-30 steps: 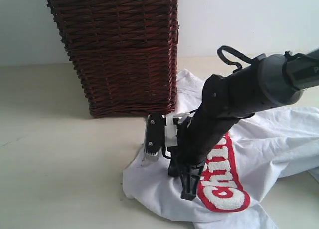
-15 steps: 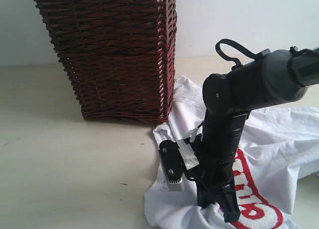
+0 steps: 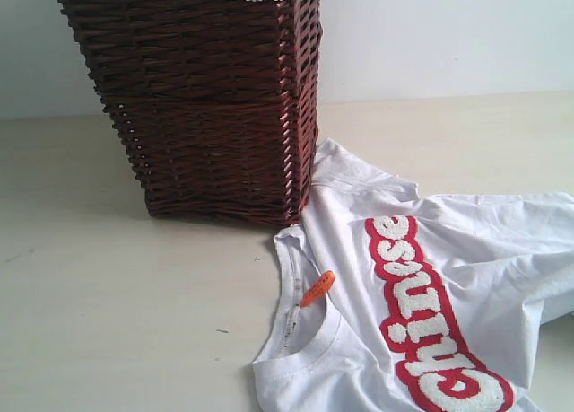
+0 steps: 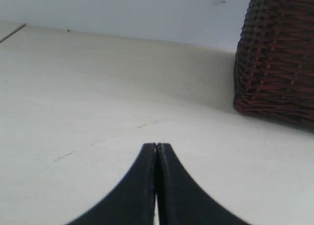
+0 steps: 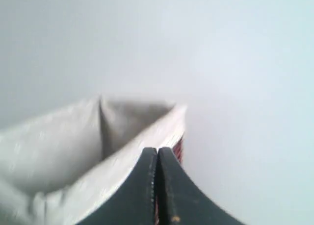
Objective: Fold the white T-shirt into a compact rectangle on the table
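Note:
The white T-shirt (image 3: 448, 277) lies spread and rumpled on the table (image 3: 117, 295) at the right of the exterior view, its red-outlined lettering (image 3: 426, 313) face up and an orange neck tag (image 3: 317, 287) at the collar. No arm shows in the exterior view. My left gripper (image 4: 157, 147) is shut and empty, low over bare table (image 4: 98, 102). My right gripper (image 5: 158, 151) is shut with nothing in it, raised before the basket's pale lined opening (image 5: 73, 146); that view is blurred.
A tall brown wicker basket (image 3: 206, 107) with white lace edging stands at the back left, touching the shirt's upper edge; its lower corner shows as a wicker basket (image 4: 277, 58) in the left wrist view. A pale wall rises behind the table.
The right arm, which stood over the shirt's collar, has lifted out of the exterior view. The shirt now lies uncovered and flatter, its collar, tag and lettering in full sight.

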### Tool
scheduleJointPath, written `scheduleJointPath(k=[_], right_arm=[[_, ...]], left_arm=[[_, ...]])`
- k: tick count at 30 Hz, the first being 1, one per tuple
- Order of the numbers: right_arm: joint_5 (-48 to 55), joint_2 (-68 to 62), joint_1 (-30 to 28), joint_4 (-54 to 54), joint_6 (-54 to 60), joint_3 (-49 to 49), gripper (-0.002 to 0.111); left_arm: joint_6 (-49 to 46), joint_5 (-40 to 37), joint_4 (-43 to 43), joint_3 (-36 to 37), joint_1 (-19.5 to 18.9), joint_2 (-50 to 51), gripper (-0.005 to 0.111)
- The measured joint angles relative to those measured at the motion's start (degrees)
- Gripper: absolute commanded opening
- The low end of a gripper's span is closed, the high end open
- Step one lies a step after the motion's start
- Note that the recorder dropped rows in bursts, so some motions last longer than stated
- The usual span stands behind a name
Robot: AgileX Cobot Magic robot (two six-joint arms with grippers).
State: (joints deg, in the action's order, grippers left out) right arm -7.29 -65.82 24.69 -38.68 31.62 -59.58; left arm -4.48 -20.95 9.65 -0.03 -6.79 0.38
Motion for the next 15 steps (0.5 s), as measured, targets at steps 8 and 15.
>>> scheduleJointPath(k=[8, 15], right_arm=[[8.10, 32.07, -11.48, -1.51, -1.10, 12.77, 0.000], [20.75, 48.90, -13.78, 13.20, 2.10, 27.72, 0.000]], left_arm=[[0.00, 0.00, 0.00, 0.00, 0.00, 0.00, 0.000], [0.00, 0.00, 0.00, 0.00, 0.00, 0.00, 0.000]])
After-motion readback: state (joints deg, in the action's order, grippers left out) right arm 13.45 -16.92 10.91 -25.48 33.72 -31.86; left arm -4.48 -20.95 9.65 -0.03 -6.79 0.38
